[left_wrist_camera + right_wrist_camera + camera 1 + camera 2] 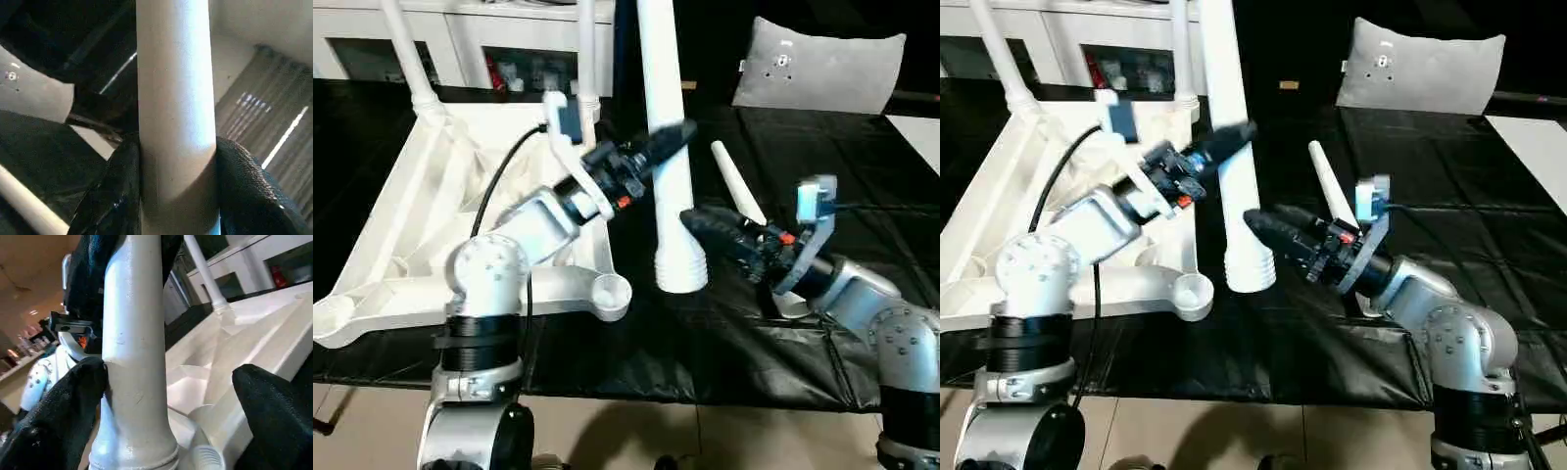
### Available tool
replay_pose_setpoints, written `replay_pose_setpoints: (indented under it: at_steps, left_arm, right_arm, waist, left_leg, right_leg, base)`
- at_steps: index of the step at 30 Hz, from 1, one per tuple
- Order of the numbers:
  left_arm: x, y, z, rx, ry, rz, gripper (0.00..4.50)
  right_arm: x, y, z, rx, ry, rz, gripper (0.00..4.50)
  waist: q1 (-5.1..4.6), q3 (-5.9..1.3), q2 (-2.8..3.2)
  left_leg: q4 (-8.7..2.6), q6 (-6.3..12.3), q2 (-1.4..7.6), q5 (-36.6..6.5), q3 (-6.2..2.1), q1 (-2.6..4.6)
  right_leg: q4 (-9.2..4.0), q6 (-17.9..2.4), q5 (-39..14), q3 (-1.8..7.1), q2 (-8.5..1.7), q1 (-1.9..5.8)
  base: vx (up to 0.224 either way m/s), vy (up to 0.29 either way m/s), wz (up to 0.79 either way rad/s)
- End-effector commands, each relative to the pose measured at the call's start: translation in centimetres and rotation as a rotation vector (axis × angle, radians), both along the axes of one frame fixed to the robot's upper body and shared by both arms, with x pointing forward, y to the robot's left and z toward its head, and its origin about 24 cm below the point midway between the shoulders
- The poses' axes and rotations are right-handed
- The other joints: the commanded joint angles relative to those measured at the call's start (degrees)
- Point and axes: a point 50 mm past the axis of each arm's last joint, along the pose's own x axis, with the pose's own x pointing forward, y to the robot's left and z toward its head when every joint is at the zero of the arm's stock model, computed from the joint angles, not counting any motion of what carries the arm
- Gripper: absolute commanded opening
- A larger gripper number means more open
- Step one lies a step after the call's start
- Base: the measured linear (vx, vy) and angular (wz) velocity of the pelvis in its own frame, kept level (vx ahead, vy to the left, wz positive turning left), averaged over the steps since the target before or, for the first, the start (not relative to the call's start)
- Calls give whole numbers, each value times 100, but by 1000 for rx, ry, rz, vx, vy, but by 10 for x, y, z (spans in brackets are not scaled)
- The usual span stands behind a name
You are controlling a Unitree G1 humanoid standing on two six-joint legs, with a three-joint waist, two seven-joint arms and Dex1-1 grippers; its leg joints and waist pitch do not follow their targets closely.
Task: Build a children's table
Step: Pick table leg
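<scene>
White plastic dominates the black-covered bench (862,186): nearest, a corner socket (609,294) of the upturned table top (421,215) waits empty, just beside the threaded foot of the upright leg (668,147). The left hand (658,145) is clamped round that leg; the right hand (1268,227), jaws spread wide, flanks its lower end without gripping. Best, I'd judge, to hold the leg vertical and centre its thread over the socket. Beyond the right hand lies a spare leg (736,181); farther off, two fitted legs (406,49) stand.
</scene>
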Motion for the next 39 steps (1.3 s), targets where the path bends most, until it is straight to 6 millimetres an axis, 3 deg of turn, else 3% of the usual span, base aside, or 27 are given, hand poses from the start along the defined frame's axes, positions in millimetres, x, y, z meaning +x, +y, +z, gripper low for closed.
replay_pose_setpoints:
  at_steps: [1,9,11,13,22,29,39]
  left_arm:
    - [-4,-6,12,-27,-45,-70,185]
    - [-6,-6,13,5,-45,-93,185]
    - [-9,-9,12,72,-120,-87,185]
    - [-15,-14,12,170,-267,-84,185]
    - [-29,-25,10,229,-392,-175,184]
    - [-37,-28,6,234,-431,-243,184]
    - [-39,-31,6,244,-473,-269,184]
  right_arm:
    - [-2,-3,0,4,14,-8,450]
    - [-3,-1,1,-26,14,14,450]
    - [-1,-1,-2,-129,-10,-7,450]
    - [3,1,-3,-207,-43,-19,450]
    - [-4,13,-1,-269,-116,105,450]
    - [-6,17,-4,-288,-130,160,450]
    - [-7,18,-7,-271,-112,200,368]
  waist:
    - [39,-363,-59]
    - [92,-362,-57]
    - [111,-363,-53]
    - [136,-366,-62]
    - [130,-375,-74]
    - [105,-369,-89]
    - [118,-393,-78]
  left_leg:
    - [-400,377,184,-119,54,-78]
    - [-413,288,194,-54,53,-69]
    - [-418,275,199,-48,54,-65]
    - [-440,262,218,-28,35,-64]
    - [-413,283,219,33,63,-75]
    - [-414,267,216,-107,69,-67]
    - [-399,331,224,41,65,-66]
  right_leg:
    - [-483,-880,-1648,263,-419,398]
    - [-470,-782,-1589,275,-417,393]
    - [-469,-758,-1564,278,-411,391]
    - [-484,-579,-1653,285,-431,389]
    - [-420,-834,-1294,299,-442,407]
    - [-444,-762,-1536,294,-429,400]
    - [-400,-887,-1225,291,-427,411]
  base:
    - [0,0,0]
    - [0,0,0]
    - [0,0,0]
    - [0,0,0]
    - [0,0,0]
    - [0,0,0]
    - [0,0,0]
